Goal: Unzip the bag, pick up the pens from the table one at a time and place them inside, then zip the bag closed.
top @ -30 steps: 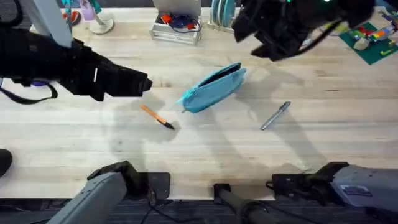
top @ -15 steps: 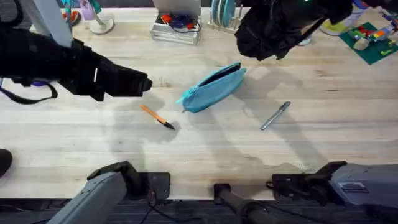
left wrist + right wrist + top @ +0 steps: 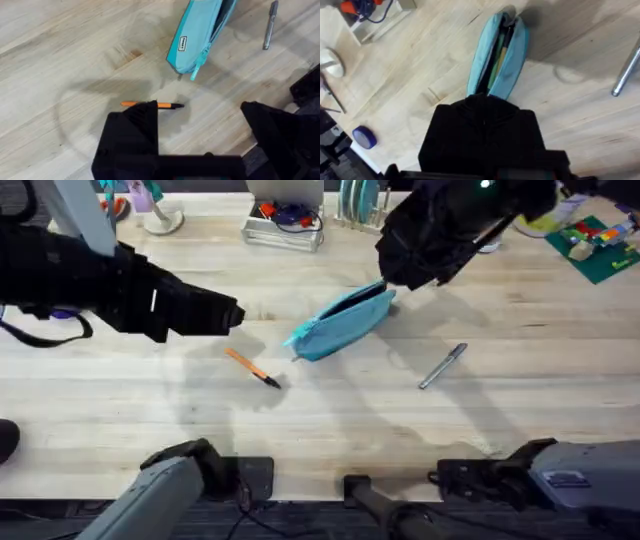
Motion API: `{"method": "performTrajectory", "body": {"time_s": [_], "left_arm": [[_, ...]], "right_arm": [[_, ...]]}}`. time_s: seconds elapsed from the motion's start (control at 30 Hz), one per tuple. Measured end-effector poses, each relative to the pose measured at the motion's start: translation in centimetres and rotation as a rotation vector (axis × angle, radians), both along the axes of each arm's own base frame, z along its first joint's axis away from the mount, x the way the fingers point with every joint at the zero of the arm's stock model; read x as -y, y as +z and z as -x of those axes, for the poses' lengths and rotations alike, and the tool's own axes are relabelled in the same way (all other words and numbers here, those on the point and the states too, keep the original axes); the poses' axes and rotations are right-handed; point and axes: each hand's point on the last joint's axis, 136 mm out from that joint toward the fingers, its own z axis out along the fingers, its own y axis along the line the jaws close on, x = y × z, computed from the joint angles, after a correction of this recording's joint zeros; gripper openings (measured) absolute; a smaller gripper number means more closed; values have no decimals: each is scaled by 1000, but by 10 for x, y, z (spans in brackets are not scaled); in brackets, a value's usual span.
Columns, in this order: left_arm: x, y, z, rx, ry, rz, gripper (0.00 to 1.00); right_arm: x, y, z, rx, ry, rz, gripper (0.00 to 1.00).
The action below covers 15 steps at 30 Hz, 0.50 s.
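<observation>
The light blue bag (image 3: 340, 322) lies diagonally at mid-table, its zipper parted so the dark lining shows (image 3: 497, 55). The orange pen (image 3: 252, 368) lies on the table to the bag's left. The silver pen (image 3: 443, 366) lies to its right. My left gripper (image 3: 232, 315) hovers open above the orange pen (image 3: 165, 105), and one finger (image 3: 132, 135) hides part of that pen. My right gripper (image 3: 398, 272) hangs over the bag's far end. In the right wrist view its fingers (image 3: 485, 100) read as one black block with no gap, covering one end of the bag.
A wire tray (image 3: 285, 225) of red and blue items, a rack (image 3: 355, 202) and a white base (image 3: 162, 220) line the far edge. A green plate with bricks (image 3: 598, 245) sits far right. A blue tape roll (image 3: 364, 137) lies well away from the bag.
My right arm has moved down and left, closer over the bag's far end. The left arm, bag and both pens have not moved.
</observation>
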Motion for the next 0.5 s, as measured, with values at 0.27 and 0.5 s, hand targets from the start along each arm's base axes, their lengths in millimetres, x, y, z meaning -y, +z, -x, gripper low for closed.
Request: {"method": "performTrajectory", "body": {"time_s": [0.27, 0.5], "left_arm": [[0, 0, 0, 0, 0, 0, 995], [0, 0, 0, 0, 0, 0, 995]], "right_arm": [[-2, -20, -4, -50, -9, 28, 33], [-4, -38, -7, -92, -13, 52, 33]]}}
